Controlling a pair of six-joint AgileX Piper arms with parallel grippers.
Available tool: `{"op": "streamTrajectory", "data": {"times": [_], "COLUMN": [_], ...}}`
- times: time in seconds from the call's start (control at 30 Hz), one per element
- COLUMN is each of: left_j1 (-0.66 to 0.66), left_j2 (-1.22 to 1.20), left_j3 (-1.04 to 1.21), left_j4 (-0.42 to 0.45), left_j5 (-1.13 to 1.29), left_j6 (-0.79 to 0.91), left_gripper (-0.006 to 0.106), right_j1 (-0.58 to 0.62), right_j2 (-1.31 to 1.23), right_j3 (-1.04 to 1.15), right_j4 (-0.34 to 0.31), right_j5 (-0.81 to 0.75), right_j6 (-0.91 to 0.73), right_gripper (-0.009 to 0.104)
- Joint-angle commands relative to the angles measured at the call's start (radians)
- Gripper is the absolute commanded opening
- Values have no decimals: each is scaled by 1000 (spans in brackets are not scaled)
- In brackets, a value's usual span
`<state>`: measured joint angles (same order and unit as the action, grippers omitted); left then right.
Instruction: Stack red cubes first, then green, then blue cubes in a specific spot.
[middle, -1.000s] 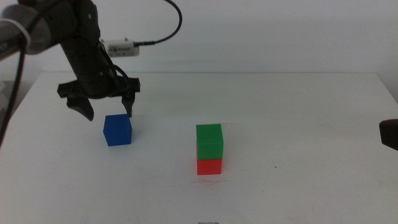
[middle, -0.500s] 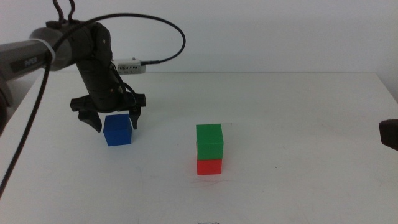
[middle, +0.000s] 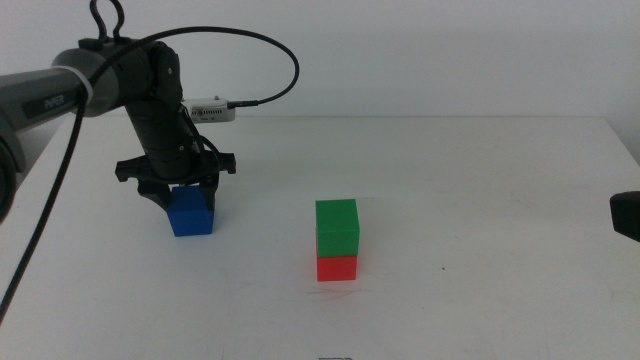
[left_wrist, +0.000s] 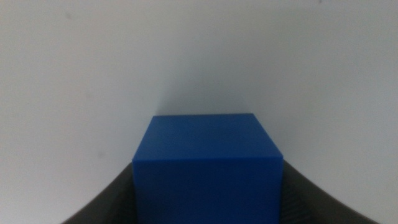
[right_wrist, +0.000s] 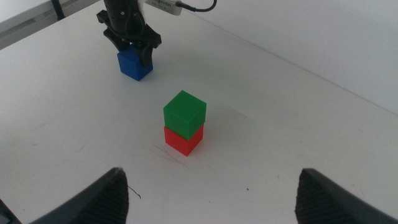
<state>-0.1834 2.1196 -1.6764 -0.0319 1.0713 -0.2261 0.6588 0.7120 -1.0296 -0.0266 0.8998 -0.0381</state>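
Blue cube (left_wrist: 208, 158) between left jaws (tabletop)

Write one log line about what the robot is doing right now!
stack: green cube on red cube | left gripper: around blue cube, on table | right gripper: open, waiting

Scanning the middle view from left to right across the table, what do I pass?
Left gripper straddling the small matte dark-blue cube → the matte green cube stacked on the matte bright-red cube → right gripper, waiting at the right edge.
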Motion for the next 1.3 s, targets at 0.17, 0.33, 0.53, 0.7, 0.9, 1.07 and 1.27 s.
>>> {"op": "streamTrajectory", "data": {"times": [0.17, 0.33, 0.53, 0.7, 0.9, 1.07, 1.27], "left_j1": [-10, -54, -188, -317, -413, -459, -472], "left_j2": [-218, -356, -404, -360, -286, -233, -219], "left_j3": [-32, -32, -51, -117, -208, -248, -250], "left_j4": [-24, -11, -2, 23, 24, 26, 32], "left_j5": [108, 229, 248, 248, 248, 248, 248], "left_j6": [-2, -104, -227, -299, -327, -335, -351], "left_gripper": [10, 6, 6, 6, 6, 6, 6], "right_j1": [-6, -6, -6, -6, -6, -6, -6], "right_j2": [2, 2, 2, 2, 2, 2, 2], "right_j3": [-26, -26, -26, -26, -26, -26, -26], "right_j4": [-12, -12, -12, -12, -12, -12, -12], "right_j5": [-69, -69, -69, -69, -69, -69, -69], "right_j6": [-9, -9, -9, -9, -9, -9, -9], "right_gripper": [94, 94, 94, 94, 94, 94, 94]}}
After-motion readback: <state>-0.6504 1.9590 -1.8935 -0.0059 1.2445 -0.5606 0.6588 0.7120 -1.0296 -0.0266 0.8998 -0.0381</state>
